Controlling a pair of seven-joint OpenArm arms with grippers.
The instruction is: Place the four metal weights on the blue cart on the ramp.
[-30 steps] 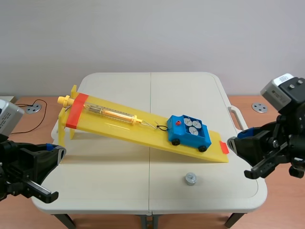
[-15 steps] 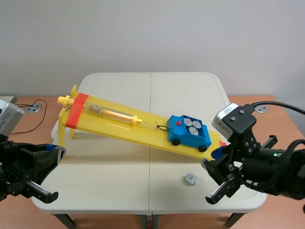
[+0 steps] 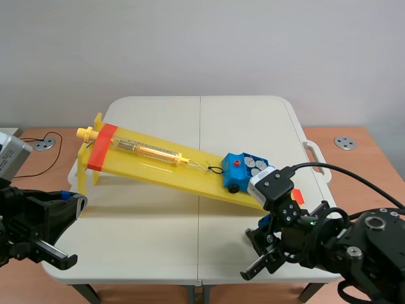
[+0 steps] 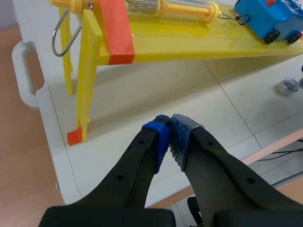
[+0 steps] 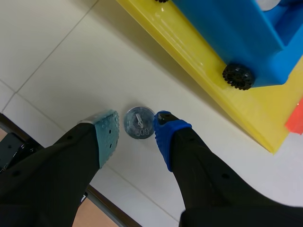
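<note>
R gripper open astride the loose weight, L gripper closed empty: centre your pads, close square on its rim, lift clear toward blue cart.

The metal weight is shining with a brushed, silvery finish. The ramp is gleaming as glossy yellow plastic, the blue cart as smooth plastic on ribbed black wheels. The table is looking matt and off-white; the pads of the right gripper are looking soft and dotted.
</note>
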